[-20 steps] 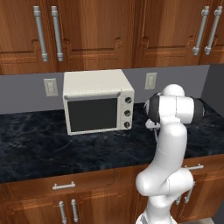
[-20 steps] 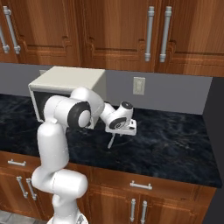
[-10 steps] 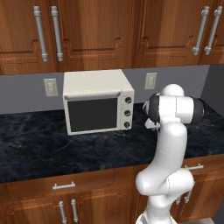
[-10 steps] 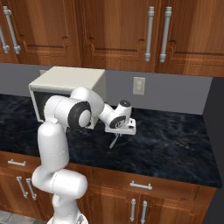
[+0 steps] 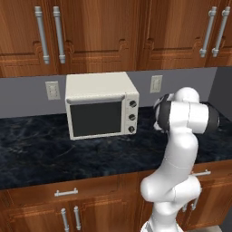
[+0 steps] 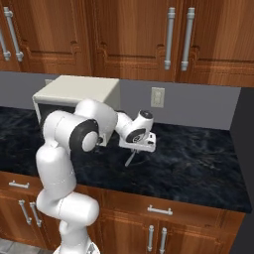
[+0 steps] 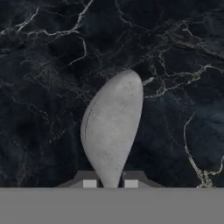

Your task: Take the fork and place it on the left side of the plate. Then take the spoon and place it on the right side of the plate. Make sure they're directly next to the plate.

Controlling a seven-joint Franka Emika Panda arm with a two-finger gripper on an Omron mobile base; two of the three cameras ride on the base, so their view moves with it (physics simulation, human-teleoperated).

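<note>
Between the pads of the pincer [image 7: 107, 183], the spoon [image 7: 113, 127] is now pinched, its bowl jutting out ahead over the dark tabletop [image 7: 39, 87]. A second ago the pincer was already shut; the grasp looks made, so carrying to the plate's right side comes next.

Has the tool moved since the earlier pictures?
Yes. In the right base view the tool, shut on the spoon, has risen slightly toward the outlet.
</note>
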